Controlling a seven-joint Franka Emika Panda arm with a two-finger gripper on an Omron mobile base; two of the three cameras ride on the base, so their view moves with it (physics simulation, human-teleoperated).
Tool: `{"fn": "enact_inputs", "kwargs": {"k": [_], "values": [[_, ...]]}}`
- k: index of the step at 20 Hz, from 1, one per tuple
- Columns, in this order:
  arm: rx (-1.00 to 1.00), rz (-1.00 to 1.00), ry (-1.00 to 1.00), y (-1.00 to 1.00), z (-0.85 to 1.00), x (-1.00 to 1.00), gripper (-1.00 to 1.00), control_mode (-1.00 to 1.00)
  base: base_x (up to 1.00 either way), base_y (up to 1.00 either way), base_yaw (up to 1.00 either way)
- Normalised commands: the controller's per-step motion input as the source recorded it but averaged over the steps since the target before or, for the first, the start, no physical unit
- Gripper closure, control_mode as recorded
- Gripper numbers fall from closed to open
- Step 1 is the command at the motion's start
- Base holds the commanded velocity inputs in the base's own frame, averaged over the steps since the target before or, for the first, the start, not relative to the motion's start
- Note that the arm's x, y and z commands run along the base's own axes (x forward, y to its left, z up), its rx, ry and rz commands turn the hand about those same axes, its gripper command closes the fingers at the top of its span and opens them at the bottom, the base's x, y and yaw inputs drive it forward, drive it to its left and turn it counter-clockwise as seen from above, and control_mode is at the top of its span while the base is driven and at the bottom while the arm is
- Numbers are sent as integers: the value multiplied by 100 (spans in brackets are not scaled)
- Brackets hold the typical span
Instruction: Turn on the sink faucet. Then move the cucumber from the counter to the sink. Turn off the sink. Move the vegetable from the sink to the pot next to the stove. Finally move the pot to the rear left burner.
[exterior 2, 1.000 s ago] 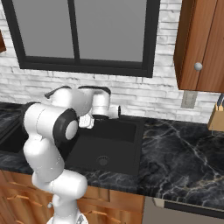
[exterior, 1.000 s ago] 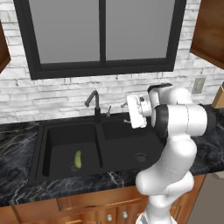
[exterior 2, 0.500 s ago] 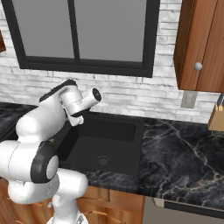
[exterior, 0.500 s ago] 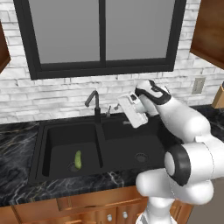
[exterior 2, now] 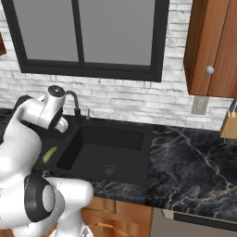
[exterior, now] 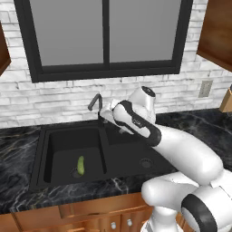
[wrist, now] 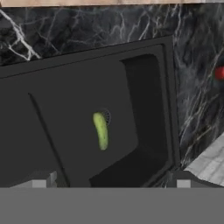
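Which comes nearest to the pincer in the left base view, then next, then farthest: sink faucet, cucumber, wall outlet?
1. sink faucet: just left of the pincer, at the back of the sink.
2. cucumber: below and left, lying in the left basin by its drain.
3. wall outlet: far right on the brick wall.

My two base cameras look forward and down from behind me, sharing the sink [exterior: 68, 154]; my hand camera looks down into it.
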Motion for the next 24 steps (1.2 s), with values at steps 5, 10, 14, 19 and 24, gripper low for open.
{"fn": "enact_inputs", "kwargs": {"k": [5,10,14,19,24], "values": [[-18,3,0,38,-5,-2,-100,-100,0,0,0],[-10,0,9,30,-9,15,-100,-100,0,0,0],[-19,0,10,61,-28,2,-100,-100,0,0,0],[-18,0,4,48,-35,0,-100,-100,0,0,0],[-8,0,0,12,-28,4,-100,-100,0,0,0]]}}
